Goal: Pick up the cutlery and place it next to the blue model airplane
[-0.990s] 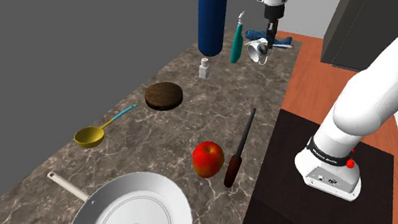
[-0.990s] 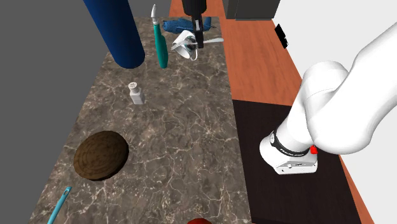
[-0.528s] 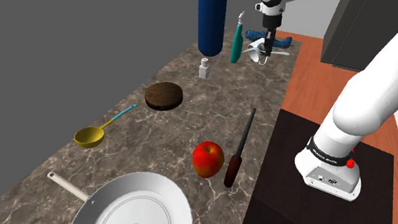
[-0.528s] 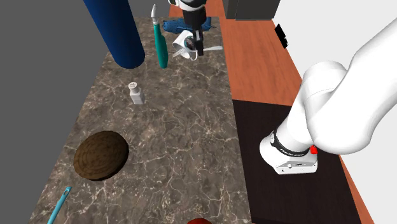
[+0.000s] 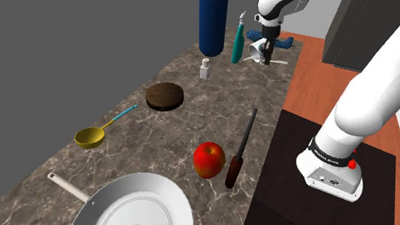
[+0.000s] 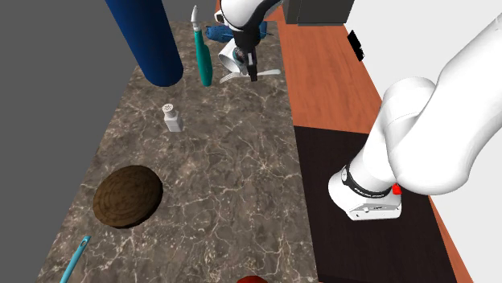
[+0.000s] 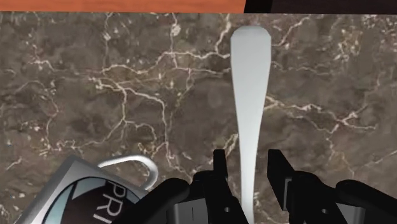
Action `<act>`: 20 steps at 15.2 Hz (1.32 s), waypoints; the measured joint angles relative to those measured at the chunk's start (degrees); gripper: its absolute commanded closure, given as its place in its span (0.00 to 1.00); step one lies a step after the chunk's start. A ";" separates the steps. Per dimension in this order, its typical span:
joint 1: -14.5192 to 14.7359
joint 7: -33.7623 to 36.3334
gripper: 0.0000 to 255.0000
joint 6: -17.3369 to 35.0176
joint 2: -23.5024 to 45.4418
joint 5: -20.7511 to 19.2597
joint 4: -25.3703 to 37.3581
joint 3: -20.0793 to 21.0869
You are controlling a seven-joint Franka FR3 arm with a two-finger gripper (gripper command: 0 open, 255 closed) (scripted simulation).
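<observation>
Wrist view: you are looking at the all-black two-finger gripper (image 7: 249,162) pointing down at the dark brown marble-pattern counter (image 7: 95,83). Its fingers (image 7: 220,167) are standing spread apart. The plain white, long-handled piece of cutlery (image 7: 249,95) is lying flat on the counter w/ its narrow neck running between the fingers; a gap is showing on each side, so nothing is being pinched. The wide rounded handle end is pointing away from the gripper, toward the counter edge. The working end is sitting under the hand, so you cannot tell spoon vs. fork. A grey mug on its side (image 7: 95,194), w/ printed lettering, is lying just beside the gripper.

Second exterior view: you are seeing the gripper (image 6: 251,71) hanging low over the far end of the counter, w/ the white handle (image 6: 271,72) sticking out toward that view's right. The mug (image 6: 231,56) is lying just beside it, and the blue model airplane (image 6: 216,33) is resting close behind the mug, near the cutlery but apart from it. A tall dark blue cylinder (image 6: 149,36) and a teal-handled utensil (image 6: 203,52) are standing to that view's left.

Shoulder view: the gripper (image 5: 267,51) is sitting at the counter's far corner.
</observation>
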 measured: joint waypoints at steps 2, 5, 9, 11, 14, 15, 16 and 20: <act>0.07 -0.22 1.00 1.54 1.21 0.47 -0.42 -0.15; 0.03 -0.62 1.00 4.16 2.78 1.01 -1.60 -0.42; 0.07 -1.04 1.00 6.90 4.70 1.84 -2.56 -0.58; 0.07 -1.07 1.00 7.08 4.83 1.90 -2.60 -0.59; 0.07 -1.08 1.00 7.12 4.87 1.93 -2.60 -0.58; 0.08 -1.08 0.00 7.13 4.88 1.93 -2.60 -0.58; 0.07 -1.08 0.00 7.13 4.88 1.93 -2.59 -0.58; 0.07 -1.09 0.00 7.13 4.87 1.93 -2.59 -0.59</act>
